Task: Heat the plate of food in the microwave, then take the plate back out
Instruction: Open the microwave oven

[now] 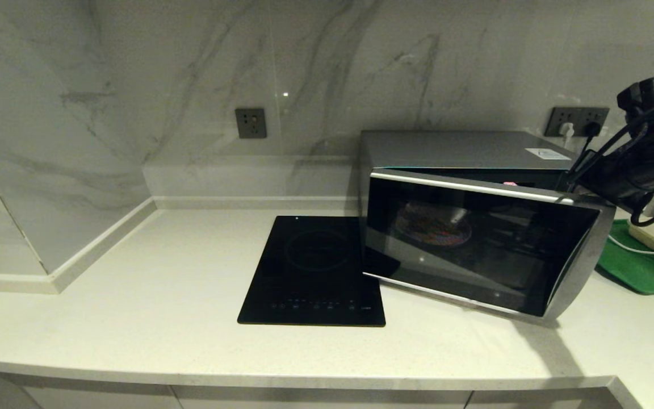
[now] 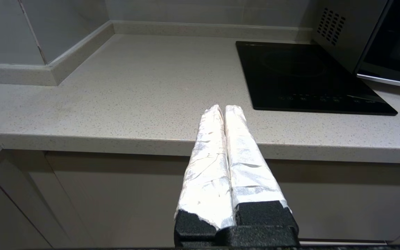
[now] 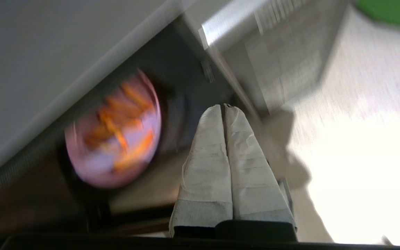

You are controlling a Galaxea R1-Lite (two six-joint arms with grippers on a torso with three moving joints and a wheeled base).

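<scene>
Plate (image 3: 113, 139) inside microwave (image 1: 463, 153), door ajar. Right gripper (image 3: 224, 107) clenched empty at the door's free edge; left gripper (image 2: 223, 108) clenched, parked off the counter edge. Likely light, stiff, slick, fries loose: best gripped at rim, kept level.

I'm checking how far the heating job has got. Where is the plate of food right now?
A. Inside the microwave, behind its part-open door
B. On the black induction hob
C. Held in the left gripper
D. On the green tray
A. The plate of food sits inside the microwave, seen through the dark glass of the door, which hangs ajar; the right gripper is at the door's edge, fingers together and holding nothing.
</scene>
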